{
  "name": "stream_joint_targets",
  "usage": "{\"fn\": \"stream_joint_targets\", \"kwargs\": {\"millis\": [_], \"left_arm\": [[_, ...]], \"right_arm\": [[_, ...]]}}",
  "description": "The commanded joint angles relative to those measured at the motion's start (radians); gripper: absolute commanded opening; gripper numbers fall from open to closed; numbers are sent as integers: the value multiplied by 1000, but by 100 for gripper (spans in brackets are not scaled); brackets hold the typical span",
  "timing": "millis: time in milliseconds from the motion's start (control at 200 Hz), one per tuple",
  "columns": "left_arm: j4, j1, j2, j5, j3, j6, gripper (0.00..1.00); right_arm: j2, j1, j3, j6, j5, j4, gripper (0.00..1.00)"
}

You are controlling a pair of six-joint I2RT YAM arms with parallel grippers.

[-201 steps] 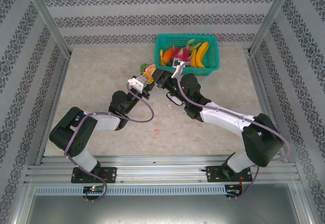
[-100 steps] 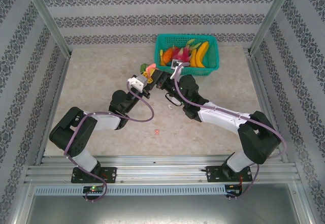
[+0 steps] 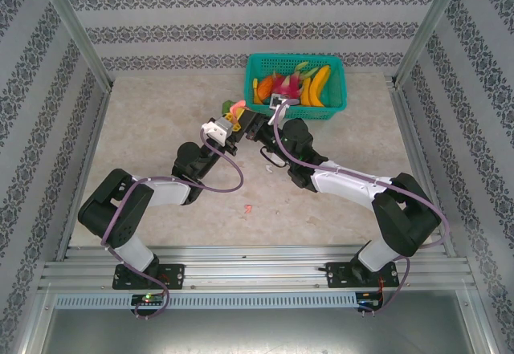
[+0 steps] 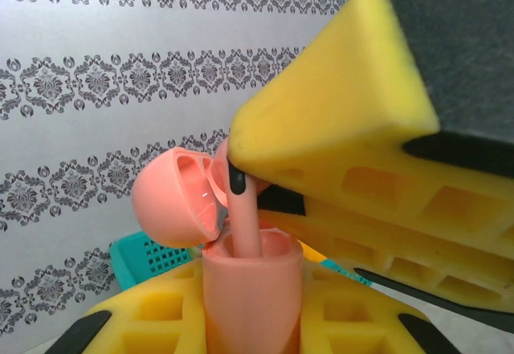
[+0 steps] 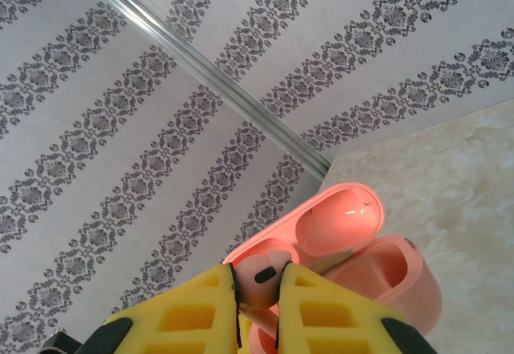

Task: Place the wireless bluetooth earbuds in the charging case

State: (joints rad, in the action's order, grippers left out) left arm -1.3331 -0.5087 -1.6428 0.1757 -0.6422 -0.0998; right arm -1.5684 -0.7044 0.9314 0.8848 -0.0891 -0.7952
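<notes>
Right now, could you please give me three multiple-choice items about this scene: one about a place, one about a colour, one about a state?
1. Where is the case?
A. in the right tool
B. in the left tool
C. in neither tool

2. What colour is the bud in the right tool?
A. white
B. black
C. pink

3. The lid of the case is:
A. open
B. shut
C. taken off

Answers:
1 B, the left tool clamps the body of the case.
2 C, the bud is salmon-pink like the case.
3 A, the lid stands hinged back beside the opening.
</notes>
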Motion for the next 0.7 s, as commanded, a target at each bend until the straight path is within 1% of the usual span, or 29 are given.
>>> {"fn": "stream_joint_targets", "kwargs": {"millis": [0,450,555,620,659,694], "left_arm": [[-47,-13,35,40,-34,11,0],[-37,-12,48,40,-38,11,0],[-35,-11,52,41,-37,11,0],[-34,-12,54,42,-35,11,0],[-34,-12,57,44,-35,12,0],[-31,-12,58,46,-36,13,0]], "right_arm": [[-14,-8,-10,-5,-42,-14,15],[8,-8,-42,-40,-48,47,14],[12,-7,-43,-48,-39,88,14],[14,-7,-45,-49,-33,95,16],[16,-6,-46,-48,-25,98,21],[17,-4,-46,-48,-20,101,23]]}}
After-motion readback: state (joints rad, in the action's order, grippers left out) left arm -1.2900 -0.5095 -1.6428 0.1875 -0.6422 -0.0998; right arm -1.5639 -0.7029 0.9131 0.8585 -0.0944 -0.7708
